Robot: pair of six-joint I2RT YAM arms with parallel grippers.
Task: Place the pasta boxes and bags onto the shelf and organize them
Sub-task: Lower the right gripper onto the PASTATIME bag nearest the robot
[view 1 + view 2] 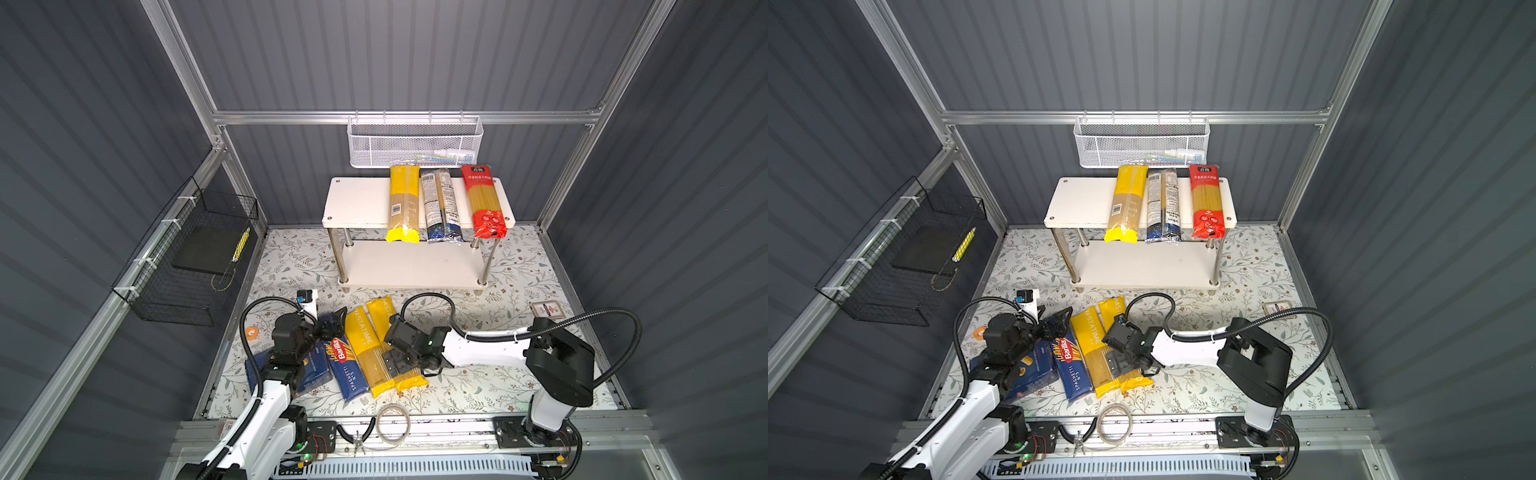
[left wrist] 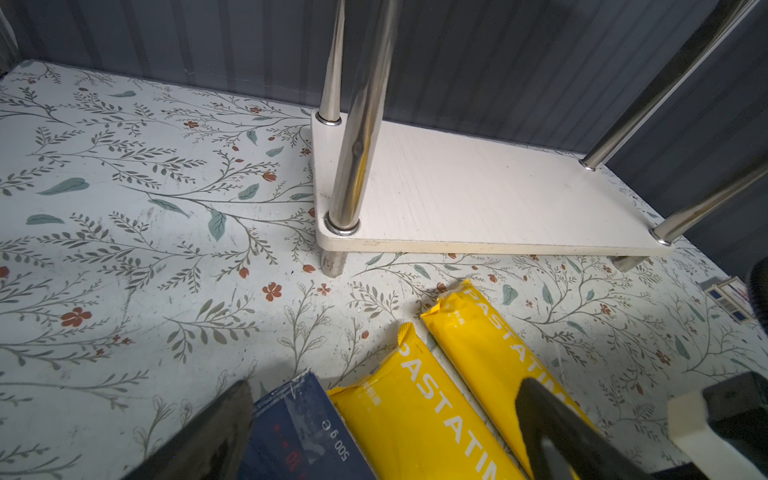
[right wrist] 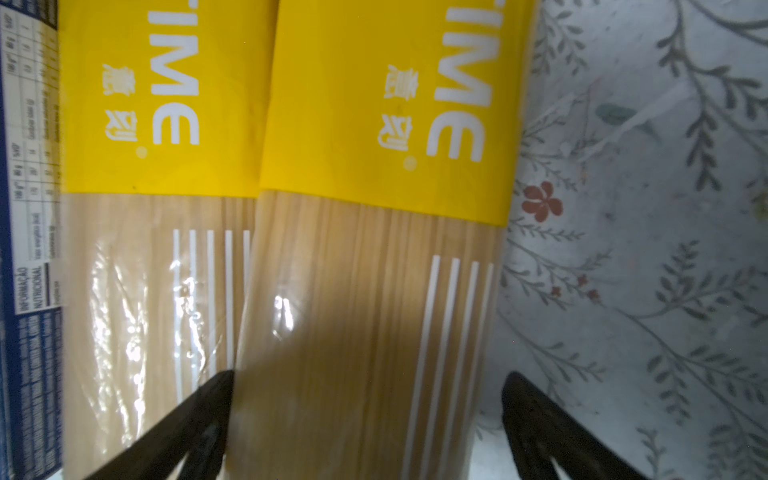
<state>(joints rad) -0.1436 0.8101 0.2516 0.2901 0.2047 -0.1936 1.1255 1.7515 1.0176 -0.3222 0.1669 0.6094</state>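
The white shelf (image 1: 357,203) stands at the back. A yellow bag (image 1: 403,203), a clear bag with a dark-blue end (image 1: 440,205) and a red bag (image 1: 484,201) lie side by side on its top board; the lower board (image 2: 478,199) is bare. On the mat lie two more yellow bags (image 1: 365,349) (image 3: 374,291), the narrow spaghetti box (image 1: 345,370) and the wide box (image 1: 316,370), partly under the left arm. My right gripper (image 3: 365,415) is open, one finger on each side of the right-hand yellow bag. My left gripper (image 2: 382,432) hangs open over the far ends of the spaghetti box and a yellow bag.
A white mesh basket (image 1: 415,143) hangs on the back wall just above the shelf. A black wire basket (image 1: 191,257) hangs on the left wall. A small card box (image 1: 547,309) lies on the mat at right. Pliers (image 1: 357,436) and a wire coil (image 1: 392,424) sit at the front rail.
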